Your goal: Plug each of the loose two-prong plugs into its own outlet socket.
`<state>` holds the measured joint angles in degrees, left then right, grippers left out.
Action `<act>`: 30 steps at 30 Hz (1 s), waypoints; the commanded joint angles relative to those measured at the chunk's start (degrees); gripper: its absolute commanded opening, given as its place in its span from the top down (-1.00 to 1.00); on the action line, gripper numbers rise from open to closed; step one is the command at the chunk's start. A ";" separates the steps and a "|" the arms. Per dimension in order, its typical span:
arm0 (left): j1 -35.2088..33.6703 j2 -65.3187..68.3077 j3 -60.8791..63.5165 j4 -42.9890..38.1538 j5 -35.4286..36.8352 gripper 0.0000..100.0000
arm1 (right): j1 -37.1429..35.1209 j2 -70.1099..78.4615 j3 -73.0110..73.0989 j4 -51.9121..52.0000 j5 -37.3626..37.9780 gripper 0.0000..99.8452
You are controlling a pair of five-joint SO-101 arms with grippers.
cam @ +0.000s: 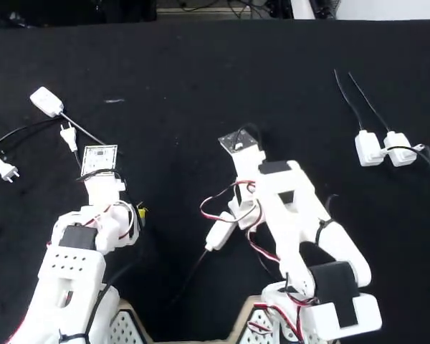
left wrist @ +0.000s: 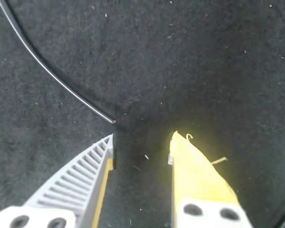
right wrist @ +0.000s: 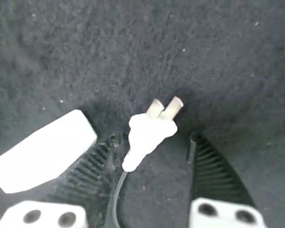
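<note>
Black cloth (right wrist: pixel 228 47) lies under the right gripper (right wrist: pixel 152 140), whose wide jaws have a white two-prong plug (right wrist: pixel 149 130) between them, ready to squeeze; the left gripper (left wrist: pixel 142 137) is wide too.

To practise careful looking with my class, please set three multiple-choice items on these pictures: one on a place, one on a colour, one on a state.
1. Where does the white two-prong plug lie?
A. on the cloth, between the fingers of the right tool
B. plugged into a socket
C. hanging off the table's edge

2. What colour is the solid finger of the left tool?
A. red
B. yellow
C. blue

3. In what state is the left tool?
A. shut on a socket
B. shut on a plug
C. open, holding nothing

Answers:
1 A, since the right wrist view shows the plug flat on the cloth with a finger on either side.
2 B, since that finger is plainly yellow.
3 C, since only bare cloth shows in the gap, and the black cable ends beyond the tips.
</note>
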<state>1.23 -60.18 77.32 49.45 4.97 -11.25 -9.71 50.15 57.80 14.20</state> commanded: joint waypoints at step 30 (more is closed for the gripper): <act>0.04 -0.62 -3.65 0.09 0.70 0.61 | 5.89 0.84 -3.65 -6.15 15.47 0.76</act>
<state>1.23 -60.18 77.32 49.45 4.97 -7.91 -14.73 49.63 52.62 27.56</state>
